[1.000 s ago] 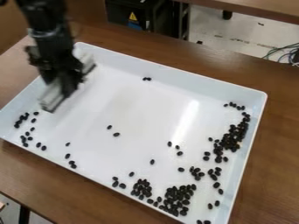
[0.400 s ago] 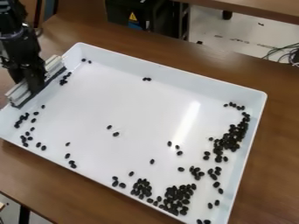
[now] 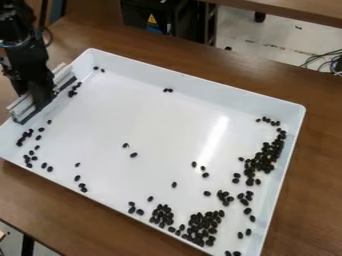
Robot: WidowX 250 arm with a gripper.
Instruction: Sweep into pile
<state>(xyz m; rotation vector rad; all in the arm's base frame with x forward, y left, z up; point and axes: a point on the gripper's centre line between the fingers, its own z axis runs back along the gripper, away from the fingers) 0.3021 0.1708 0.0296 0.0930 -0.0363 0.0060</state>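
Note:
At the white tray's (image 3: pixel 200 85) left wall is the black gripper (image 3: pixel 41 95), shut on a sweeping tool (image 3: pixel 24 107), a light bar with a dark lower edge lying along that wall. Black beans (image 3: pixel 267 152) are clustered along the right side, and another dense group of beans (image 3: pixel 204 225) lies near the front edge. Small groups sit by the left wall, some close beside the tool. A few single beans (image 3: pixel 133 155) are scattered in the middle, and two touch near the back wall.
The tray stands on a brown wooden table (image 3: pixel 320 165). Behind the table are a dark box (image 3: pixel 150 15) with a warning label and cables (image 3: pixel 324 60) at the right.
From the tray's upper left, the gripper and tool have moved left and down to the left wall. Beans beside that wall, earlier covered, now show. Since the later earlier frame, little has shifted.

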